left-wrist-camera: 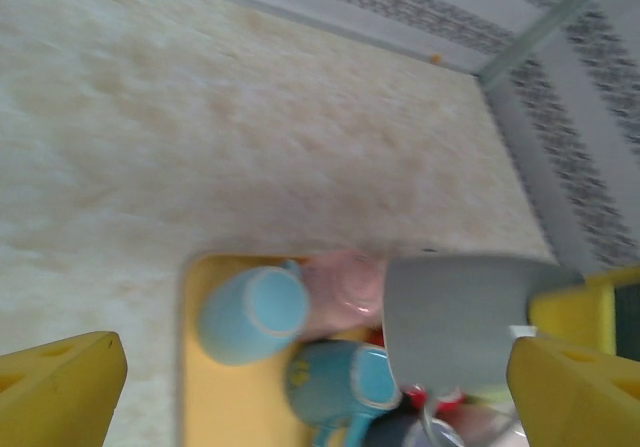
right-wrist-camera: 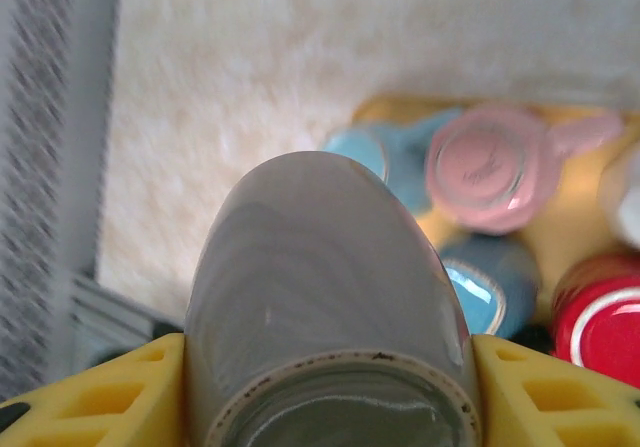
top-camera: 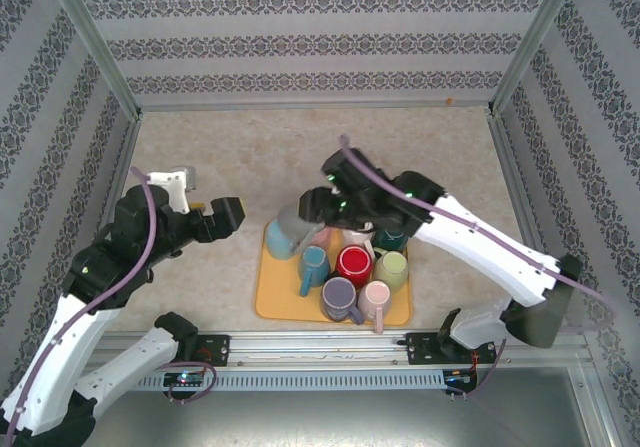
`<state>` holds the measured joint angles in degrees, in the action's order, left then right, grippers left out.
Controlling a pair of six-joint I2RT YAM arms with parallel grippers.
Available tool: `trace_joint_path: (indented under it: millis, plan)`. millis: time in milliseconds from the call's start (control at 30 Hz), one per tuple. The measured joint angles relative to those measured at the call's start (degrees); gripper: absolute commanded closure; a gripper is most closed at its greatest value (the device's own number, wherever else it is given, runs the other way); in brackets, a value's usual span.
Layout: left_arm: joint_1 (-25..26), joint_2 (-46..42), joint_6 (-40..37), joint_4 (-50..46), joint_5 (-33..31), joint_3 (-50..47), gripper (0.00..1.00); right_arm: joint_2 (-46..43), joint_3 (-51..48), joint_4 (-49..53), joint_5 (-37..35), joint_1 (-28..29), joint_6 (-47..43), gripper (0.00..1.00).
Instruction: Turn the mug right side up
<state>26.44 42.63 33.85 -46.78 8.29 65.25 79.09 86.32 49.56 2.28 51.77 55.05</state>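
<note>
One grey mug (right-wrist-camera: 320, 287), clamped in the right end effector (right-wrist-camera: 328, 392) over the tray's (top-camera: 280, 295) far-left corner, could be knocked into neighbouring mugs (top-camera: 314, 265).

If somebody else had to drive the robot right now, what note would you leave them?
Right gripper: shut on the grey ceramic mug, which is tipped on its side above the far left corner of the yellow tray.
Left gripper: open, holding nothing, hovering just left of the tray.
Done: mug gripped and apparently lifted.
Left: finish turning it opening-up, set it down, let go.
</note>
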Motion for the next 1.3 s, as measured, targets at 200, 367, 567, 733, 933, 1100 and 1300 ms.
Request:
trace_joint_path:
  millis: [200, 367, 567, 733, 933, 1100, 1300]
  plan:
    - [-0.31, 2.95, 9.88, 16.83, 14.23, -6.47, 0.05, -4.83, -7.19, -14.10, 4.66, -13.14, 3.61, 0.57]
    - [-0.31, 7.98, 20.63, 36.02, 23.15, -14.49, 0.07, -6.62, -14.01, -25.05, 10.12, -19.50, 7.45, 0.58]
    - [-0.48, 16.90, 31.76, 56.50, 30.69, -19.12, 0.11, -10.43, -19.61, -35.26, 15.37, -22.45, 10.05, 0.59]
    - [-1.07, 22.10, 39.12, 72.30, 34.12, -19.56, 0.23, -13.53, -22.45, -42.16, 18.23, -22.80, 12.02, 0.59]
    - [-1.07, 26.75, 45.46, 85.81, 36.39, -19.58, 0.39, -14.36, -24.94, -46.62, 19.91, -22.82, 13.53, 0.61]
    - [-1.07, 29.77, 49.07, 91.65, 37.11, -19.82, 0.62, -14.58, -25.92, -49.40, 20.11, -23.19, 14.99, 0.62]
    - [-1.07, 33.46, 53.22, 98.73, 38.27, -19.93, 0.74, -14.73, -27.26, -52.57, 20.33, -23.17, 16.33, 0.62]
